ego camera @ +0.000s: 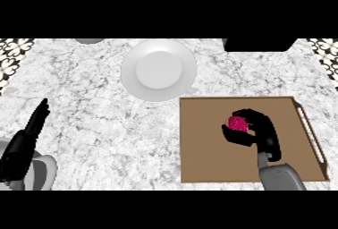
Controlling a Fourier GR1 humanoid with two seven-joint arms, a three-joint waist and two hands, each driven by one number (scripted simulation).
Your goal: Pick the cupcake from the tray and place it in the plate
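The cupcake (237, 123) shows as a pink-red lump on the brown tray (211, 152) at the right of the counter. My right hand (260, 129) is over the tray with its fingers and thumb curled round the cupcake, hiding most of it. The white plate (158, 69) lies on the marble counter, beyond the tray's far left corner, with nothing on it. My left hand (30, 132) rests at the left edge, fingers straight and pointing away from me, holding nothing.
A dark box (259, 44) sits at the counter's far edge right of the plate. A grey rounded object (88, 40) peeks in at the far edge left of the plate. The tray has raised rims and a handle slot (310, 134) on its right side.
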